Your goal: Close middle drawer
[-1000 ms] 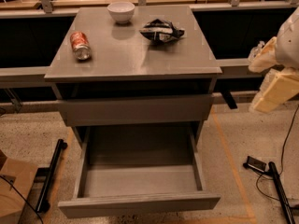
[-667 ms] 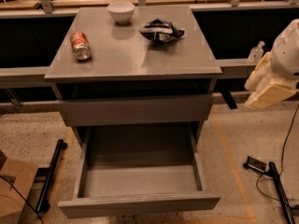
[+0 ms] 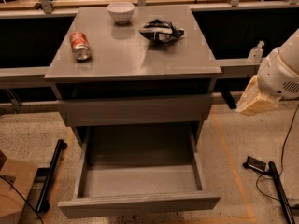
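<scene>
Grey cabinet seen from the front and above, w/ a flat worktop (image 3: 131, 59). On the worktop: a red drinks can (image 3: 80, 45) lying on its side at the left, a white bowl (image 3: 120, 11) at the back, and a crumpled snack bag (image 3: 161, 31) near the bowl.

Under the worktop, the taller upper drawer front (image 3: 135, 110) sits flush. Below it the middle drawer (image 3: 140, 204) is pulled far out toward the viewer. Its plain front sits at the bottom of the view and its grey box interior looks bare.

The robot's gripper (image 3: 254, 102) is a cream-coloured piece hanging at the right edge of the view. It is level w/ the upper drawer front, off to the side of the cabinet and well apart from the middle drawer. It is closed up.

Step in hand, as a judgement: approach, no contact yet. To do it well, bring the gripper down and round to the outer face of the middle drawer's front, near its centre. Then push straight in along the runners. An off-centre push could skew the drawer. There's no handle, so a flat push should do.
</scene>
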### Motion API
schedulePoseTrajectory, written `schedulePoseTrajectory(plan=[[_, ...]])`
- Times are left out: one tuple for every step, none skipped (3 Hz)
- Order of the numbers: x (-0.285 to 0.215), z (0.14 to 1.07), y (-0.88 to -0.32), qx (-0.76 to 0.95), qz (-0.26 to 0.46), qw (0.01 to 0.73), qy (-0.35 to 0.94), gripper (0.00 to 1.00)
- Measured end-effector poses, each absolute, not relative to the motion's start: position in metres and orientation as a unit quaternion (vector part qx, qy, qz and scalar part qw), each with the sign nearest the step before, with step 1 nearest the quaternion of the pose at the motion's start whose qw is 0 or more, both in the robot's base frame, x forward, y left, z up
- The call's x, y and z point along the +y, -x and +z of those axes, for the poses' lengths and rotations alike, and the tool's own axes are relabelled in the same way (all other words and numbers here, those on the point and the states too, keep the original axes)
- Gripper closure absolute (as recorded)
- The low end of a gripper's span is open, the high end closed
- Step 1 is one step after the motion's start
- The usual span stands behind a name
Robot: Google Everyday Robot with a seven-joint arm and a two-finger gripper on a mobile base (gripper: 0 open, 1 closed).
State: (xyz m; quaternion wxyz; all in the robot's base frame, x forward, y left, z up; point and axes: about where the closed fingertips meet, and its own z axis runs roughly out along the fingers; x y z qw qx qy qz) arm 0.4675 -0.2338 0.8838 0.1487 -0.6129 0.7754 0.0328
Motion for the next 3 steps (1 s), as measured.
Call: schedulePoseTrajectory(plan=[[-0.234,0.884,-0.467,0.775,0.033,0.149,0.613,1.00],[-0.227,0.825,-0.456,0.784,0.093,0.118,0.602,1.00],[-0.211,0.708,-0.423,0.794,0.202,0.070,0.569,1.00]])
